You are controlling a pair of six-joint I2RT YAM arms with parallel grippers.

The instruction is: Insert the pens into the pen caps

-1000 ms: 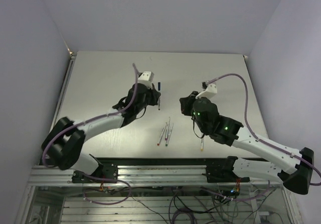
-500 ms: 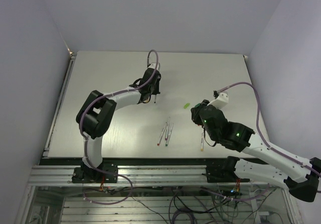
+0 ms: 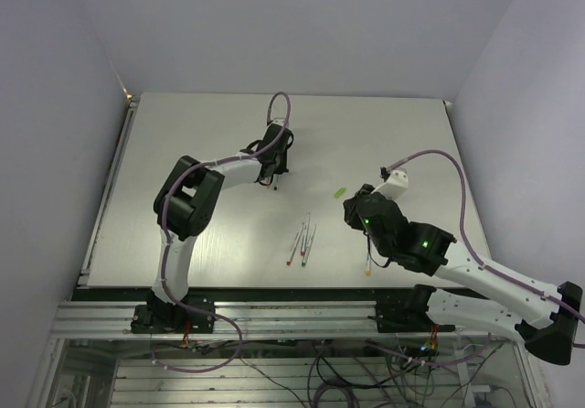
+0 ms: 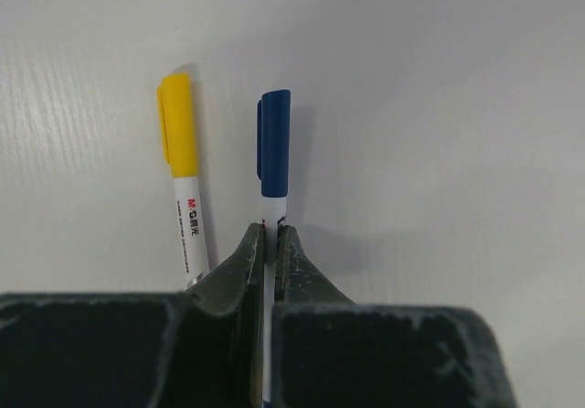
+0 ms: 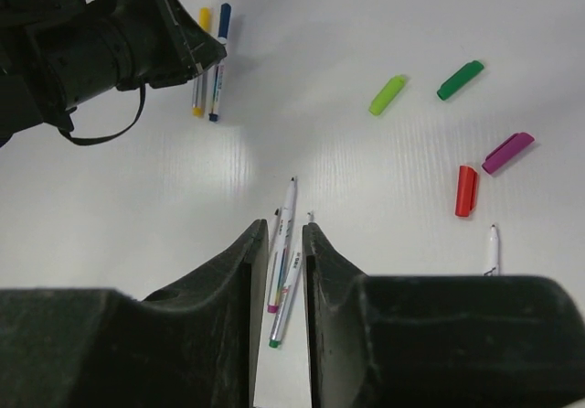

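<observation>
My left gripper (image 4: 271, 230) is shut on a blue-capped pen (image 4: 274, 152), low over the far middle of the table (image 3: 183, 152). A yellow-capped pen (image 4: 180, 152) lies just left of it. My right gripper (image 5: 285, 225) hovers open above the table with nothing between its fingers. Three uncapped pens (image 5: 285, 243) lie side by side on the table beneath it. Another uncapped pen (image 5: 492, 250) lies to the right. Loose pen caps lie ahead of it: light green (image 5: 387, 94), dark green (image 5: 459, 80), magenta (image 5: 508, 152) and red (image 5: 466, 190).
In the top view the left gripper (image 3: 274, 166) is at the far centre and the right gripper (image 3: 352, 209) right of centre. The light green cap (image 3: 340, 190) lies just beyond the right gripper. The pen cluster (image 3: 302, 241) lies between the arms.
The left arm has folded and brought the blue-capped pen down beside the yellow-capped one. The right gripper has pulled back and opened a little, and the light green cap now shows on the table.
</observation>
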